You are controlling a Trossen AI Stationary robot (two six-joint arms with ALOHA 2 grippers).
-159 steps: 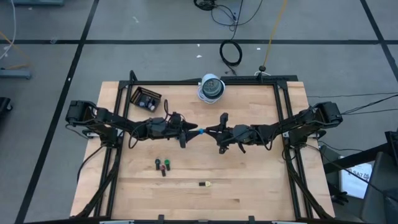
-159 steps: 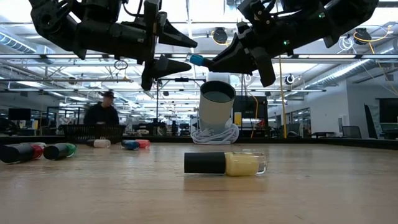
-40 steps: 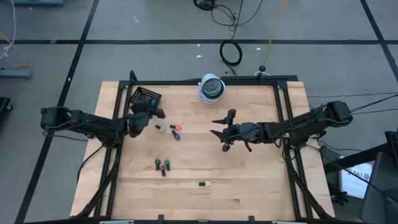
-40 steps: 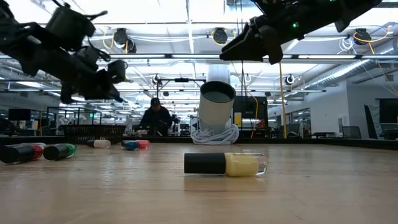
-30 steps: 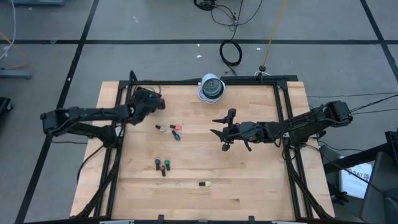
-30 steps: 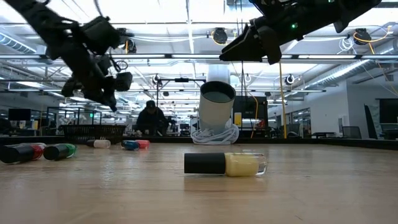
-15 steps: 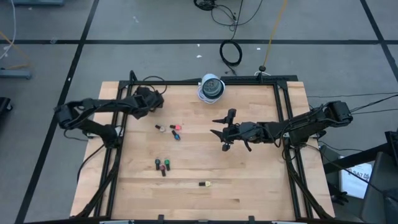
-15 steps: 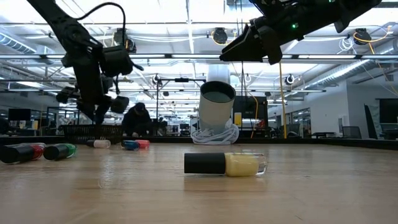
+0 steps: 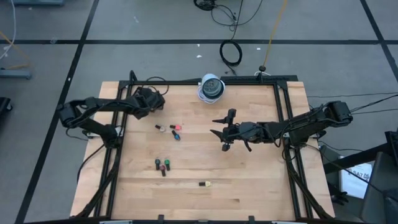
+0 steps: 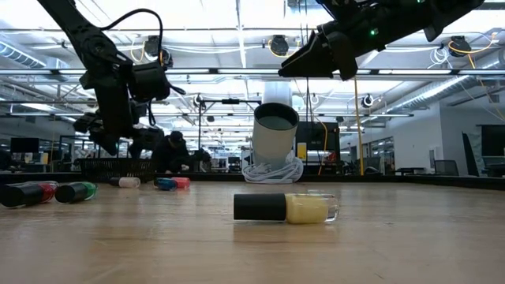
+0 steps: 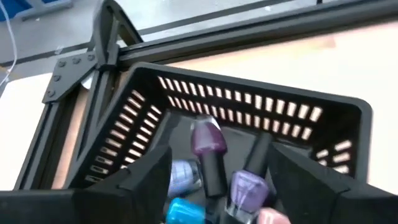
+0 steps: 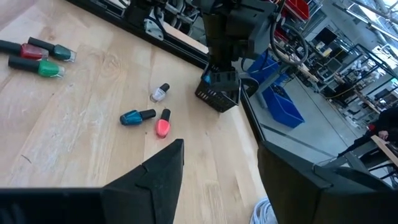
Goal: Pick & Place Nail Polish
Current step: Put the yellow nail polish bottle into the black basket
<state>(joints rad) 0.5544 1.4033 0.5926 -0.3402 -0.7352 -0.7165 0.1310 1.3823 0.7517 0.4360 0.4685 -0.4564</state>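
My left gripper hangs open over the black basket at the table's far left corner. Its fingers stand on either side of the nail polish lying inside: a purple bottle, a lilac one and a blue one. It touches none of them. Loose nail polish lies on its side on the wood: clear, pink, blue, red, green, yellow. My right gripper waits open above the table's middle.
A white cup on a coil of white cord stands at the far edge, right of the basket. Black frame rails run along the table's sides. Bare wood lies between the loose bottles and the right arm.
My left gripper has moved a long way toward the table's far left corner, sunk over the basket and tipped more steeply downward. The arm behind it has folded in. The loose bottles have stayed where they were.
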